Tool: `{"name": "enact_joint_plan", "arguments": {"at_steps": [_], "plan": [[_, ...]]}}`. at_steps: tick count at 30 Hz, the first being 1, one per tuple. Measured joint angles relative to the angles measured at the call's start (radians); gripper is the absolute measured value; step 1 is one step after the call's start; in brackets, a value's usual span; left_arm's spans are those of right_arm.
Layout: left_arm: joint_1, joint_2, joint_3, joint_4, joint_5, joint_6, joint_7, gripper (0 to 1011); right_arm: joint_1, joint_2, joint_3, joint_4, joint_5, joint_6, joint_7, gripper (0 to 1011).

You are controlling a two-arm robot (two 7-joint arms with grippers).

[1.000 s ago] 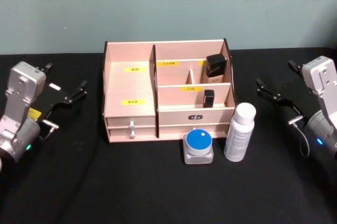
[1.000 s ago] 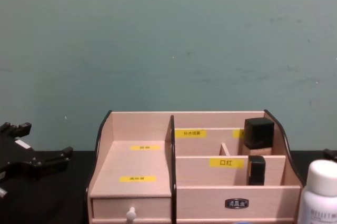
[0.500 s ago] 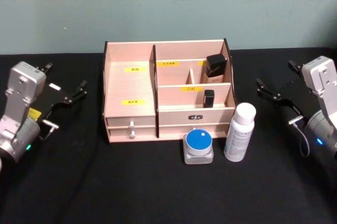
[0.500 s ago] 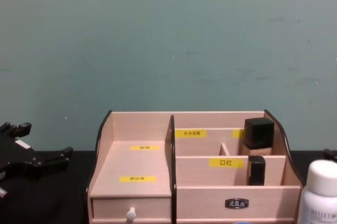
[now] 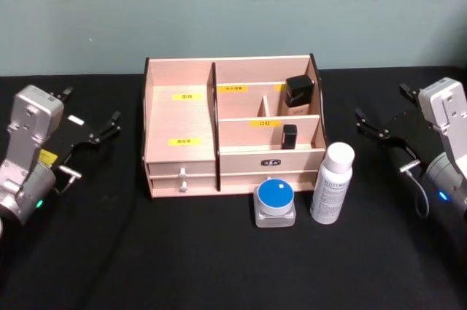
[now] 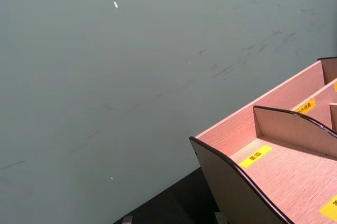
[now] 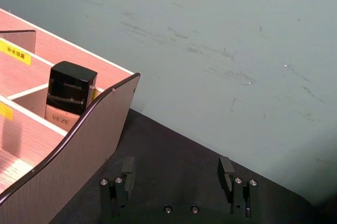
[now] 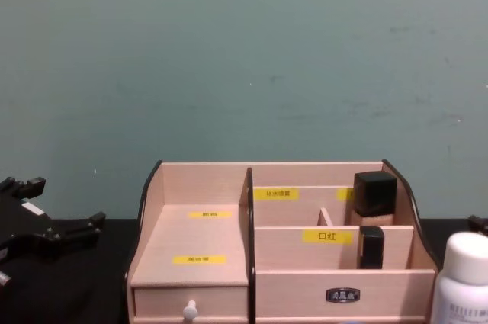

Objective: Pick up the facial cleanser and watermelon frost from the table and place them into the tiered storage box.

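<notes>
VEZE stands on the black-capped bottle [image 7: 67, 103], left of the right gripper [image 7: 176, 164]; a yellow label [image 8: 326, 236] on the storage box [image 8: 366, 293] reads 口红

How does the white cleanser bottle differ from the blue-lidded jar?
The facial cleanser is tall and slim, the watermelon frost squat and wider. The cleanser is opaque white with a white cap; the frost is clear glass with a bright-blue lid. Both stand upright before the tiered storage box.

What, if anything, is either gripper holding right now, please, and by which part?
Nothing is held: the left gripper and right gripper are open, clear of the facial cleanser and watermelon frost on the table.
</notes>
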Motion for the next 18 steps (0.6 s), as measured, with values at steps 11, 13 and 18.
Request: {"name": "enact_joint_plan", "arguments": {"at_steps": [11, 13, 18], "plan": [[0.000, 0.000, 0.000, 0.000, 0.000, 0.000, 0.000, 1001, 0.000, 0.000, 0.000, 0.000, 0.000, 0.000, 0.000, 1002], [0.000, 0.000, 0.000, 0.000, 0.000, 0.000, 0.000, 1001, -0.002, -0.005, 0.012, 0.003, 0.011, 0.002, 0.006, 1002], [0.000, 0.000, 0.000, 0.000, 0.000, 0.000, 0.000, 1001, -0.029, 0.000, 0.055, -0.024, 0.042, 0.007, 0.024, 1003]]}}
